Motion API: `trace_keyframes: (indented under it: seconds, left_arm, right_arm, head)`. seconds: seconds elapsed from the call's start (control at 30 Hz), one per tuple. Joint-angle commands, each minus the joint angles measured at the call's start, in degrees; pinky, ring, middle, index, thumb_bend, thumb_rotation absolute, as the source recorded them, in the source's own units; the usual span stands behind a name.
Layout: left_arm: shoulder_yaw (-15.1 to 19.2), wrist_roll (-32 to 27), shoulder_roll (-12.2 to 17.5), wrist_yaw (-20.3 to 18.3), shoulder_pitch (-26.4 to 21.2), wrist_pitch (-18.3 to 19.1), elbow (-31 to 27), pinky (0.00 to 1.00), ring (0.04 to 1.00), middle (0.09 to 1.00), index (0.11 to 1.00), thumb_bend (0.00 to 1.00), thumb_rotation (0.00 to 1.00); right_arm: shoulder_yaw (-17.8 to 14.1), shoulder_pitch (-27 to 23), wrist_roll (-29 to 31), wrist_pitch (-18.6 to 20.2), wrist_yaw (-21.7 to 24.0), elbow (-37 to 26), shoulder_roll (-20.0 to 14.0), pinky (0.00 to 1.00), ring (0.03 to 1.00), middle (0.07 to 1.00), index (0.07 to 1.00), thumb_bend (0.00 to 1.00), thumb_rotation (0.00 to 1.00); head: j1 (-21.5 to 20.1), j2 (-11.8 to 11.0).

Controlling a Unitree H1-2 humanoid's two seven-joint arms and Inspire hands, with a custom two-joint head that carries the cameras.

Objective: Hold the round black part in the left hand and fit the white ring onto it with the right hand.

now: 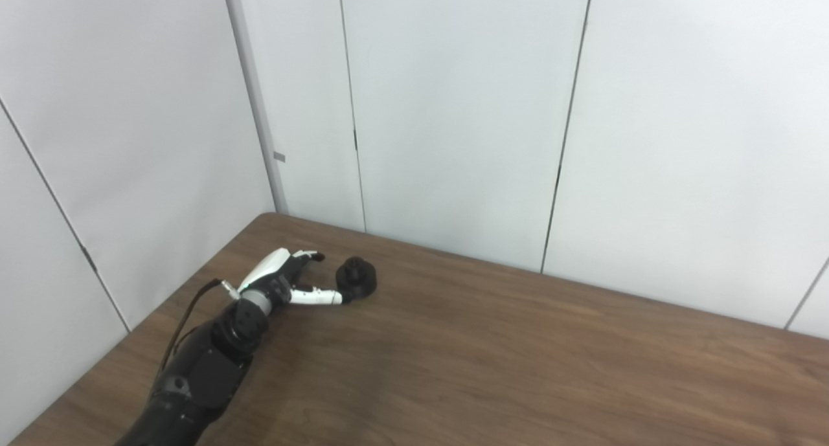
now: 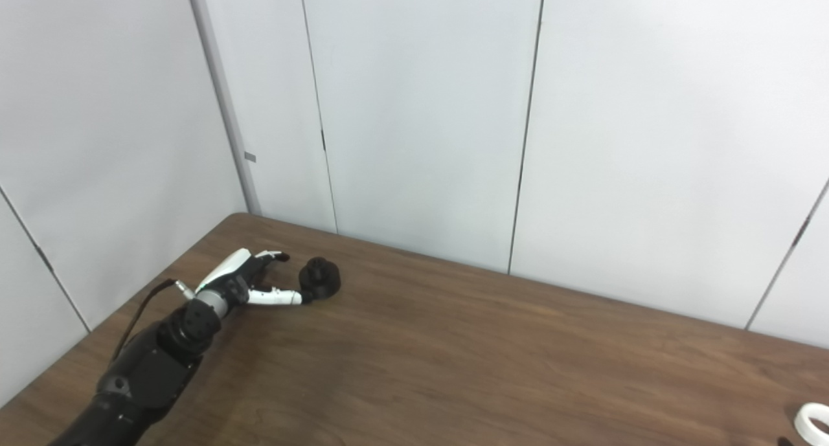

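Observation:
The round black part (image 1: 357, 278) stands on the brown table (image 1: 492, 355) near its far left corner. My left hand (image 1: 285, 279) lies just left of it, open, fingers spread. The thumb tip reaches the part's near side and looks to be touching it; the other fingers stay apart from it. The white ring (image 2: 813, 421) lies on the table at the bottom right edge of the right eye view, partly cut off, far from the black part. My right hand is not in view.
White wall panels (image 1: 453, 109) close in the table at the back and on the left. The table's left edge (image 1: 129, 342) runs close beside my left forearm.

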Motion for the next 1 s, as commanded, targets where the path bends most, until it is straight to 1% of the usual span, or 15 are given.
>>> trace_keyframes:
  seconds: [0.0, 0.07, 0.17, 0.23, 0.33, 0.43, 0.53, 0.63, 0.83, 0.97]
  left_arm:
    - [-0.4, 0.6, 1.4, 0.6, -1.8, 0.6, 0.5, 1.0, 1.0, 1.0, 0.922, 1.0, 0.47]
    - [-1.0, 0.8, 1.1, 0.9, -2.0, 0.9, 1.2, 1.0, 1.0, 1.0, 0.924, 1.0, 0.45]
    - [-1.8, 0.8, 0.7, 1.4, -2.2, 0.4, 2.7, 1.0, 1.0, 1.0, 0.924, 1.0, 0.45]
    - [-2.3, 0.5, 0.3, 1.5, -2.2, 0.3, 3.1, 1.0, 1.0, 1.0, 0.922, 1.0, 0.44]
    - [-3.0, 0.3, -0.3, 1.5, -2.3, 0.4, 3.2, 1.0, 1.0, 1.0, 0.918, 1.0, 0.4]
    - [-4.7, 1.2, -0.7, 1.8, -3.0, 0.2, 4.4, 1.0, 1.0, 1.0, 0.915, 1.0, 0.39]
    - [-7.2, 3.0, -0.7, 1.5, -3.8, 0.4, 5.7, 1.0, 1.0, 1.0, 0.913, 1.0, 0.37]
    - [-9.2, 4.3, -0.9, 0.9, -4.3, 1.3, 6.1, 1.0, 1.0, 1.0, 0.908, 1.0, 0.34]
    - [-11.8, 5.5, -1.7, 0.8, -4.9, 0.7, 7.2, 1.0, 1.0, 1.0, 0.877, 1.0, 0.35]
    - [-13.3, 7.5, -2.7, 2.6, -5.3, 0.8, 8.1, 1.0, 1.0, 1.0, 0.86, 1.0, 0.37]
  right_arm:
    - [-1.1, 1.1, -0.8, 1.5, -0.4, -0.3, -1.6, 0.95, 1.0, 1.0, 1.0, 0.62, 0.79]
    - [-1.1, 1.4, -0.7, 1.6, -0.3, -0.8, -1.6, 0.96, 1.0, 1.0, 1.0, 0.62, 0.79]
    - [-1.2, 1.6, -0.6, 1.3, -0.1, -0.9, -1.7, 0.97, 1.0, 1.0, 1.0, 0.62, 0.79]
    - [-1.2, 1.8, -0.5, 1.2, -0.1, -1.0, -1.7, 0.96, 1.0, 1.0, 1.0, 0.6, 0.78]
    - [-1.2, 2.0, -0.7, 1.2, -0.2, -1.3, -1.6, 0.94, 1.0, 1.0, 1.0, 0.61, 0.78]
    - [-1.2, 2.2, -1.0, 1.4, -0.2, -1.7, -1.6, 0.96, 1.0, 1.0, 1.0, 0.61, 0.79]
    - [-1.2, 2.4, -1.2, 1.3, -0.4, -2.0, -1.4, 0.96, 1.0, 1.0, 1.0, 0.61, 0.79]
    - [-1.3, 2.7, -1.4, 1.3, -0.4, -2.6, -1.3, 0.96, 1.0, 1.0, 0.999, 0.58, 0.79]
    - [-1.3, 3.1, -2.1, 0.6, -0.6, -2.9, -1.3, 0.93, 1.0, 1.0, 0.998, 0.58, 0.81]
    - [-1.4, 3.4, -1.8, 0.8, -0.4, -3.4, -1.1, 0.92, 1.0, 1.0, 1.0, 0.57, 0.8]
  head:
    - [-0.2, 0.0]
    - [-0.3, 0.2]
    - [-0.5, 0.6]
    - [-0.7, 0.9]
    - [-0.8, 1.0]
    - [-1.0, 1.0]
    - [-1.2, 1.1]
    - [-1.4, 1.5]
    - [-1.8, 1.7]
    - [-2.0, 1.8]
